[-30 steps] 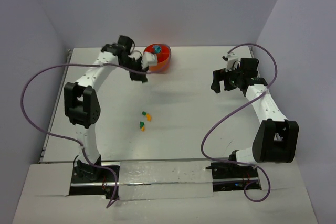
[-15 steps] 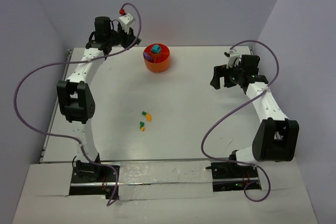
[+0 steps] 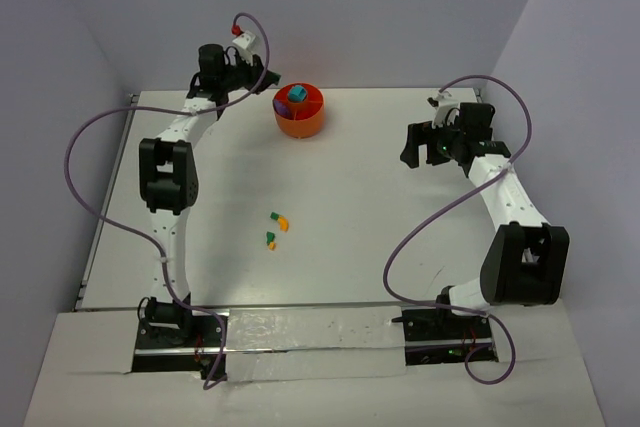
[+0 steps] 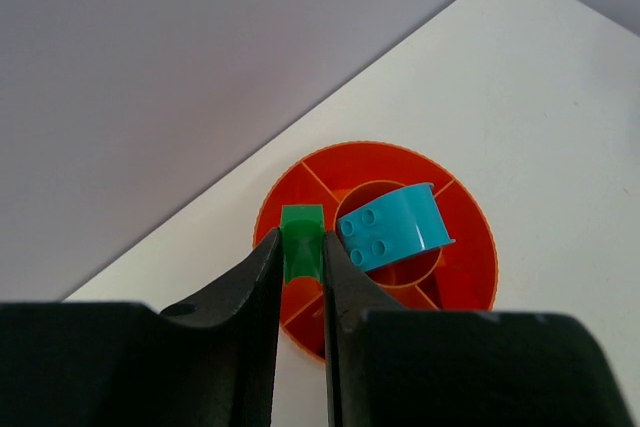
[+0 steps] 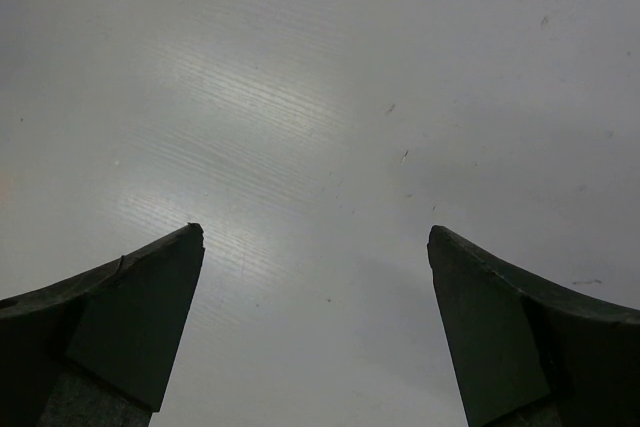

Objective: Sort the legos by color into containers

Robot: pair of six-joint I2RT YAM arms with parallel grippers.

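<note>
Lying mid-table, the loose tiny plastic bricks (image 3: 283, 222) form two small pairs, seemingly two green and two orange-yellow, and show only from above. Farther right, the right gripper (image 5: 315, 234) hangs spread wide over the white table (image 3: 400, 237), holding nothing. At the far edge stands one round orange plastic tub (image 3: 300, 126) with dividers. The left wrist view shows the left gripper (image 4: 300, 249) clamped on one small green plastic brick (image 4: 300, 225) over the tub, beside one curved teal-blue brick (image 4: 392, 227) in the central ring. The top view adds one purple piece (image 3: 283, 104) inside.
</note>
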